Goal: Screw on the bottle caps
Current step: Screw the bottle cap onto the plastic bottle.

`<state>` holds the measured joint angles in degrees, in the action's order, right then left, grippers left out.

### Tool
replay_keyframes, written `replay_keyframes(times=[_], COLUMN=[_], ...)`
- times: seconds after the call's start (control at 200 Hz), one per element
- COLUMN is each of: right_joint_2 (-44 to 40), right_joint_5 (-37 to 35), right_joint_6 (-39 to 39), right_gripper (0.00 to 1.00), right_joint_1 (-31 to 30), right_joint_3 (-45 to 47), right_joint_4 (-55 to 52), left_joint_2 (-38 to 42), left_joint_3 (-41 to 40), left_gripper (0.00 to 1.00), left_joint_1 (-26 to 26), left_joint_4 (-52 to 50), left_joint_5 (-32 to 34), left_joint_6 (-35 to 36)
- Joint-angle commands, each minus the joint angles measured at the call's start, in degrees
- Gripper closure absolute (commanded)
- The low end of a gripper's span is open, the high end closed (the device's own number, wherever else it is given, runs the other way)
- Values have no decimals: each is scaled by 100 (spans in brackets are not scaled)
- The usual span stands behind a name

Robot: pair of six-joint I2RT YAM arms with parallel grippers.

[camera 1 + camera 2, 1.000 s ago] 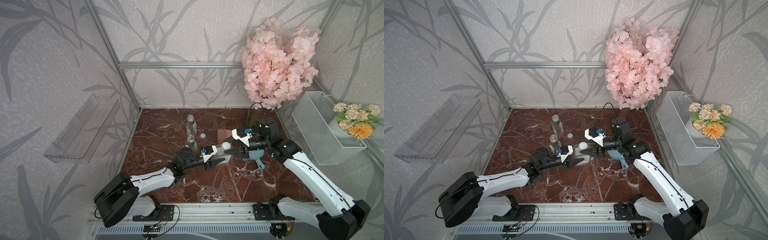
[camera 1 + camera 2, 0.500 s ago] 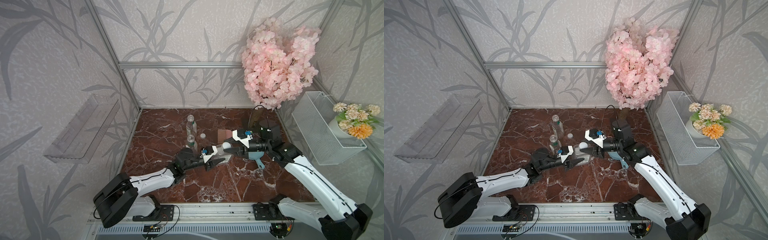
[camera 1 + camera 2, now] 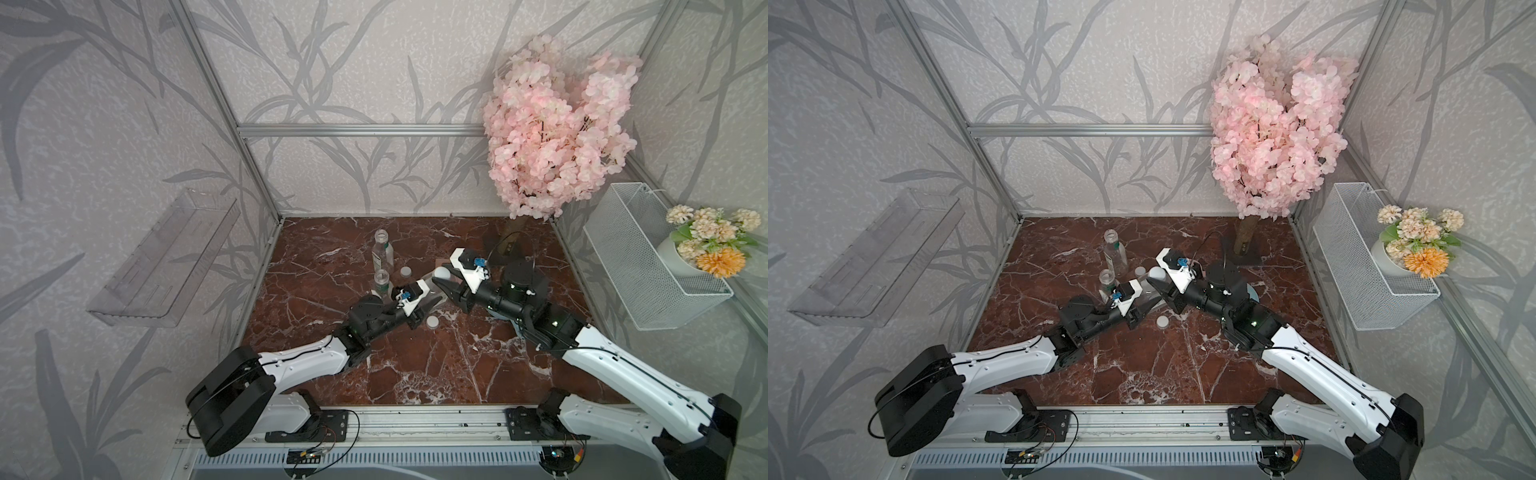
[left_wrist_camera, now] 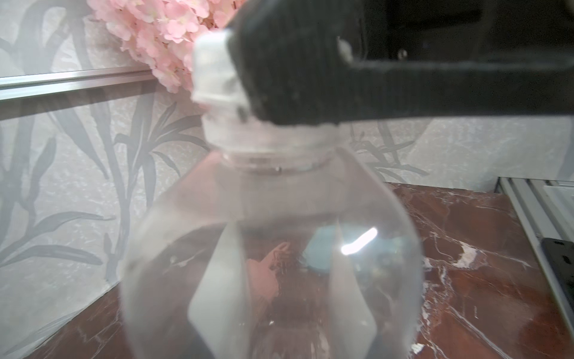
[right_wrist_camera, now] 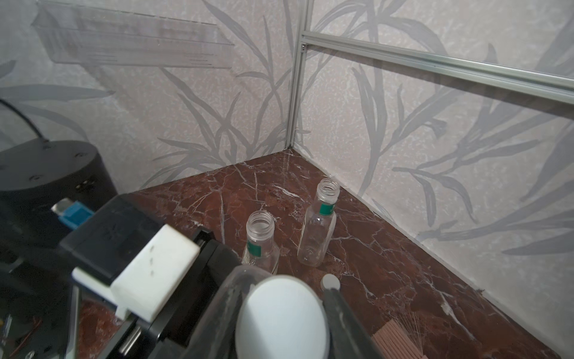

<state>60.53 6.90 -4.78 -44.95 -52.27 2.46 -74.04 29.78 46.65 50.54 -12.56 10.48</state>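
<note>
The cap [image 3: 441, 273] is on the neck of the wide bottle [image 4: 270, 264] mid-table, pinched tight by the right gripper [image 5: 281, 320]. The left gripper [image 3: 430, 300] has its fingers clamped round that bottle's body. The other two bottles [image 5: 260, 239] stand open toward the back-left corner, and two loose caps [image 3: 432, 321] lie on the marble [image 3: 415, 374], one beside those bottles, one just in front of the grippers.

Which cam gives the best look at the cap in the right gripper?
Right wrist: the cap fills the foreground, held in the right gripper. Left wrist shows it side-on over the bottle neck, blurred and half hidden by that gripper. Both top views: a small white dot.
</note>
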Motion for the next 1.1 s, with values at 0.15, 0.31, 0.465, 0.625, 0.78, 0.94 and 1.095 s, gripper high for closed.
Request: replay_keyframes(times=[0.15, 0.31, 0.465, 0.625, 0.78, 0.94, 1.095], right_joint_2=[888, 818, 509, -16, -678, -1325, -1628], right_joint_5=[-2390, -2503, -2186, -1854, -1654, -904, 516], right_joint_6=[882, 892, 762, 600, 479, 117, -557], right_gripper=[86, 85, 53, 20, 1, 1, 1], right_joint_1=[-908, -941, -946, -932, -828, -190, 605], right_joint_3=[408, 452, 262, -3, -112, -99, -230], right_joint_4=[174, 390, 74, -660, -1676, -2437, -2557], left_joint_2=[75, 43, -88, -198, -166, 18, 185], left_joint_3=[282, 141, 132, 68, 54, -13, -69], left_gripper=[84, 85, 85, 85, 84, 84, 84], left_joint_1=[153, 161, 165, 148, 40, -41, -46], left_joint_4=[1186, 1149, 868, 716, 559, 421, 287], left_joint_5=[1100, 1481, 1665, 1985, 2063, 1520, -15], left_joint_6=[164, 127, -15, -273, -535, -531, -355])
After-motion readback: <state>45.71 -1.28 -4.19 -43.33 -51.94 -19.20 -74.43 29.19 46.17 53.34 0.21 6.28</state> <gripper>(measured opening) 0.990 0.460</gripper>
